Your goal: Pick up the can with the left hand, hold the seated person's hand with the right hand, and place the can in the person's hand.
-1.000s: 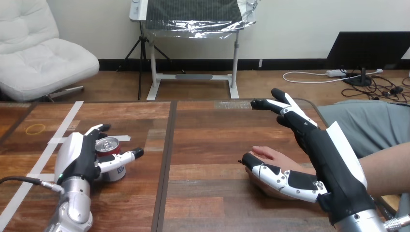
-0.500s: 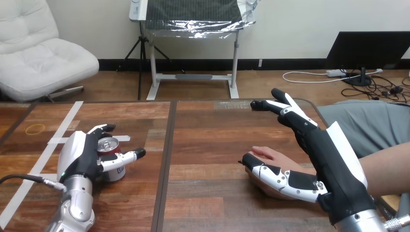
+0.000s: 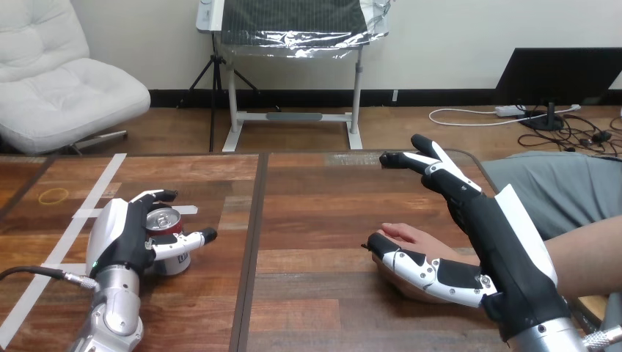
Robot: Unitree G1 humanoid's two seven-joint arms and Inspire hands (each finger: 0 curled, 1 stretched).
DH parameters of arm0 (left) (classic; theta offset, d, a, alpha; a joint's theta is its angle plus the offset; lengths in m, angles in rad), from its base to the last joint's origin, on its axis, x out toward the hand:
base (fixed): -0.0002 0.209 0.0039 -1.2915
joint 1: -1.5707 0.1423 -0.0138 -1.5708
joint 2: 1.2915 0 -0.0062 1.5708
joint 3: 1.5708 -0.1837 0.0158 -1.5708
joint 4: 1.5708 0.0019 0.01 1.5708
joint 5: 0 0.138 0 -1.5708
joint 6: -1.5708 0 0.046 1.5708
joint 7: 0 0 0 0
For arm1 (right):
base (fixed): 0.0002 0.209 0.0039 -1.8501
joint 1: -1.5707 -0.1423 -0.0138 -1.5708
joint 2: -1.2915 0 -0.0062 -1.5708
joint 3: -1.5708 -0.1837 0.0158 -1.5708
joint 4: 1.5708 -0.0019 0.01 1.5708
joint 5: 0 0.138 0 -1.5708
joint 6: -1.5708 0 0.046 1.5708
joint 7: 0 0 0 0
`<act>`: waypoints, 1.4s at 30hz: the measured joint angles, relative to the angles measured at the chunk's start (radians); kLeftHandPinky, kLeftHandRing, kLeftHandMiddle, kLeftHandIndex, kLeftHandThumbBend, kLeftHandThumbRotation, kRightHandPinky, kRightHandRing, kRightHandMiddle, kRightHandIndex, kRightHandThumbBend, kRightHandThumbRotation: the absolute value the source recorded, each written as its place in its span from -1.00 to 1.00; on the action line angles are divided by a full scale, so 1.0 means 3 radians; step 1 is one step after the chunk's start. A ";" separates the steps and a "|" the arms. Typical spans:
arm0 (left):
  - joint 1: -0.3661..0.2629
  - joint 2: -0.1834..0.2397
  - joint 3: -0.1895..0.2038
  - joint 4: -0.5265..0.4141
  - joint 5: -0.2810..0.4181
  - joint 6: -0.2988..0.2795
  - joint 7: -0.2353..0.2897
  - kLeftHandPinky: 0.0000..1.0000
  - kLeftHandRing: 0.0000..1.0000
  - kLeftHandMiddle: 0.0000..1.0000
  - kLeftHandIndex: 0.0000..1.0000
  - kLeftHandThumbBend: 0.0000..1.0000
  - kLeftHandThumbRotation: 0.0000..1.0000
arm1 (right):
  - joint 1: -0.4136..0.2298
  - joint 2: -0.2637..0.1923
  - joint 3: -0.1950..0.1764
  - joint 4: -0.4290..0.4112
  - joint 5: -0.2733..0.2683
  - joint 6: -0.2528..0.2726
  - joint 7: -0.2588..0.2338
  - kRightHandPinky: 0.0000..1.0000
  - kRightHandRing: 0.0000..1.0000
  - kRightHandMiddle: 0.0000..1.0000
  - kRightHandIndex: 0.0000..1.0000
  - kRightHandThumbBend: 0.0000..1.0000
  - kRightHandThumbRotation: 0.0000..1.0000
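Observation:
A red and silver can (image 3: 169, 240) stands upright on the wooden table (image 3: 315, 213) at the left. My left hand (image 3: 121, 238) is against its left side. The fingers (image 3: 155, 196) reach past the can's far side and the thumb (image 3: 185, 241) lies straight across its front, so the hand is open around it. At the right, the person's hand (image 3: 412, 239) rests palm down on the table. My right hand (image 3: 488, 242) is open over it, its fingers (image 3: 429, 163) straight and raised, and its thumb (image 3: 400, 258) is above the person's hand.
White tape strips (image 3: 73, 224) cross the table's left part, with a yellow ring (image 3: 53, 196) beside them. A dark seam (image 3: 251, 242) splits the table between my hands. The person's forearm (image 3: 587, 253) enters from the right edge.
My left hand has edged closer around the can, fingertips reaching a little further past its far side. The can, my right hand and the person's hand have stayed put.

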State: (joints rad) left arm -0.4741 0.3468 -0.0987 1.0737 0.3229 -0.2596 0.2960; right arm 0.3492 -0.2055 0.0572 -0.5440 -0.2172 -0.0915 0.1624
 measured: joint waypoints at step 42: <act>0.0000 0.0002 -0.0010 0.0038 0.0052 -0.0119 0.0066 0.08 0.21 0.32 0.33 0.48 -1.00 | 0.0000 -0.0104 -0.0018 0.0000 -0.0006 0.0000 0.0036 0.87 0.92 0.94 0.58 0.16 -1.00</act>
State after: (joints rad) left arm -0.4740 0.3472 -0.1018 1.0850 0.3385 -0.2954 0.3157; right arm 0.3491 -0.2367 0.0517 -0.5440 -0.2189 -0.0915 0.1731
